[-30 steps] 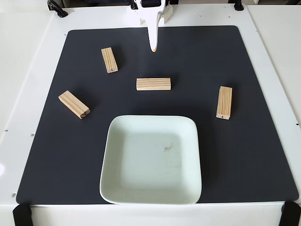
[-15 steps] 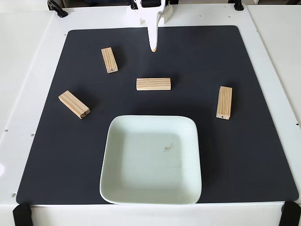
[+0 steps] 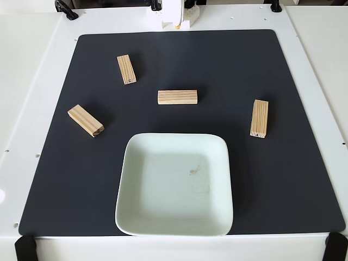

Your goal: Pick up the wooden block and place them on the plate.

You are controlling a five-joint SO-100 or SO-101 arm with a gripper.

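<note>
- Fixed view: plate [image 3: 142,217] bare, near mat's [image 3: 304,185] front edge.
- Four wooden blocks lie apart on the mat: [image 3: 126,69], [image 3: 177,97], [image 3: 85,120], [image 3: 259,118]. None placed; all four remain.
- Gripper [image 3: 176,22] at far edge; finger opening cannot be told, nothing visibly held.

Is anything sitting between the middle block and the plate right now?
Nothing visible does. The middle block lies flat on the black mat, apart from the plate, with only bare mat between it and the plate's top rim. The plate holds no blocks.
</note>
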